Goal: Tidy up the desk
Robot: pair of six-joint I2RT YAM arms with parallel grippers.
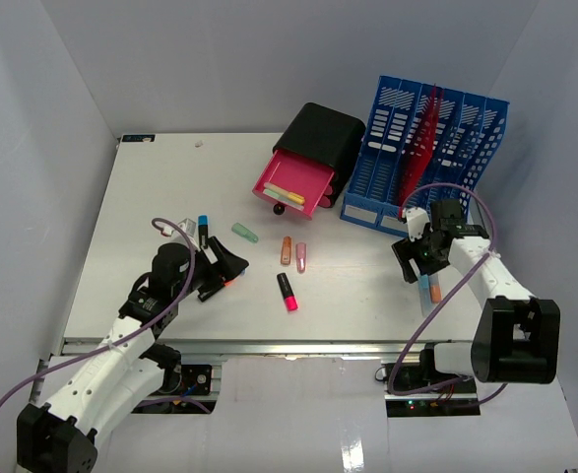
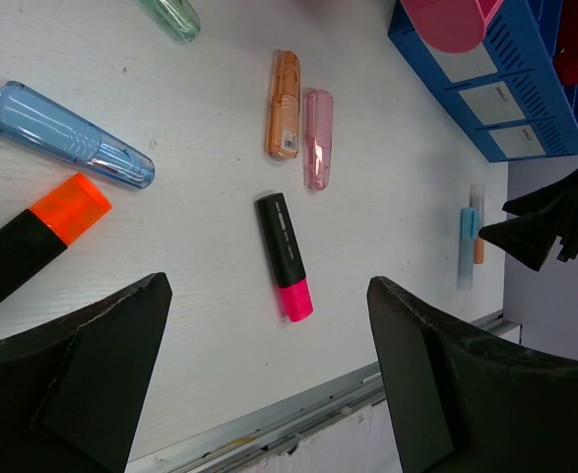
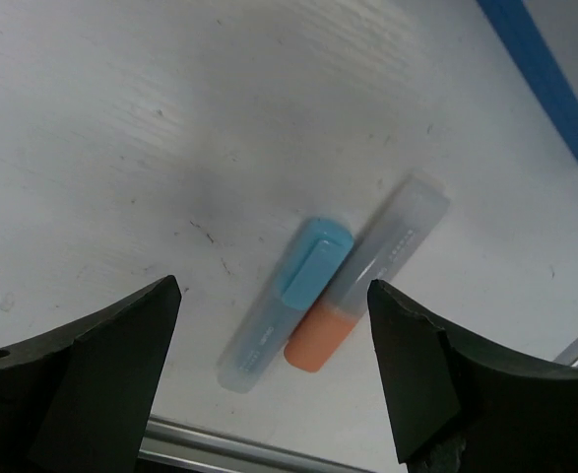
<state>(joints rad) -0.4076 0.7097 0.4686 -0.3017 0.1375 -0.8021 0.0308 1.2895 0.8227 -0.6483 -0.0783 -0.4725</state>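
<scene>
The white desk (image 1: 141,197) carries scattered pens. My left gripper (image 1: 224,275) hovers open and empty at the front left; in its wrist view (image 2: 266,292) a black highlighter with a pink cap (image 2: 284,251) lies just beyond the fingertips, and a black highlighter with an orange cap (image 2: 42,227) lies to the left. My right gripper (image 1: 417,264) is open low over a blue-capped pen (image 3: 313,261) and an orange-capped pen (image 3: 320,338), which lie side by side between its fingers (image 3: 273,288), untouched.
A blue pen (image 1: 202,229), green pen (image 1: 244,233), orange pen (image 1: 286,249) and pink pen (image 1: 300,256) lie mid-desk. A black box with an open pink drawer (image 1: 296,182) and a blue file rack (image 1: 426,148) stand at the back. The metal rail (image 1: 298,345) runs along the front.
</scene>
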